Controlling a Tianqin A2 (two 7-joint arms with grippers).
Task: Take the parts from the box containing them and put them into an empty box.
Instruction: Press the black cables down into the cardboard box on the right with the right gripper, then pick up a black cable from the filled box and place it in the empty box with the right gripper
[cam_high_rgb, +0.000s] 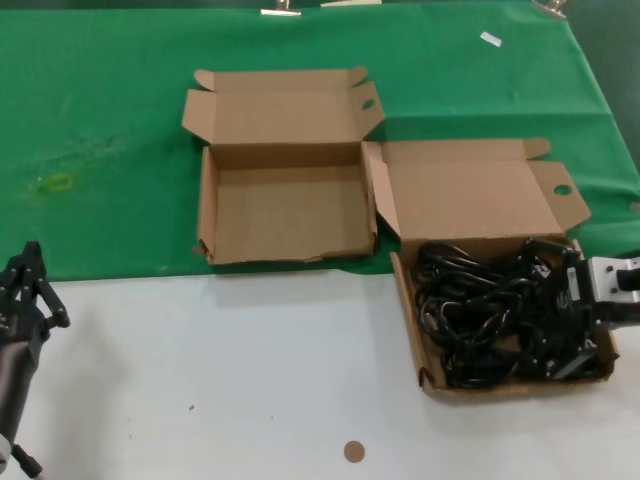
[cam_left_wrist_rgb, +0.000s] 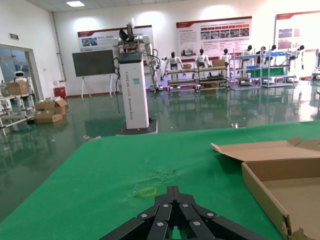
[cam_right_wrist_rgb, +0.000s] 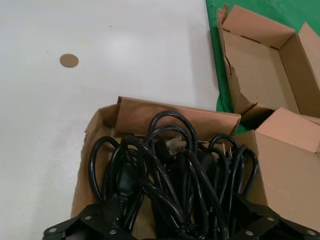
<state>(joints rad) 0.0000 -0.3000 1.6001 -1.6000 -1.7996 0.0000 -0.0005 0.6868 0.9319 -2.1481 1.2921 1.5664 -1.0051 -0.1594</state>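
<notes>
The right gripper (cam_high_rgb: 560, 318) sat low in the full box (cam_high_rgb: 505, 196), fingers spread around the cords (cam_high_rgb: 480, 315) for a grasp; the empty box (cam_high_rgb: 285, 210) waited alongside; the left gripper (cam_high_rgb: 25, 290) idled, fingers closed.

So taking the full box (cam_high_rgb: 430, 375) as the anchor: the power cords (cam_high_rgb: 480, 315) are all piled inside it, tangled together and filling most of the floor. Its lid (cam_high_rgb: 470, 200) lies folded back behind it. The empty box (cam_high_rgb: 208, 205) sits behind and to the left of it, near corners almost touching, on the cloth (cam_high_rgb: 100, 120). The full box itself lies mostly on the bare table (cam_high_rgb: 200, 380) in front of the cloth edge. A little disc (cam_high_rgb: 354, 452) lies on the table in front-left of it. The right gripper (cam_high_rgb: 570, 320) is in its right end, among the cords. The left gripper (cam_high_rgb: 25, 290) is way off left, over the table.
</notes>
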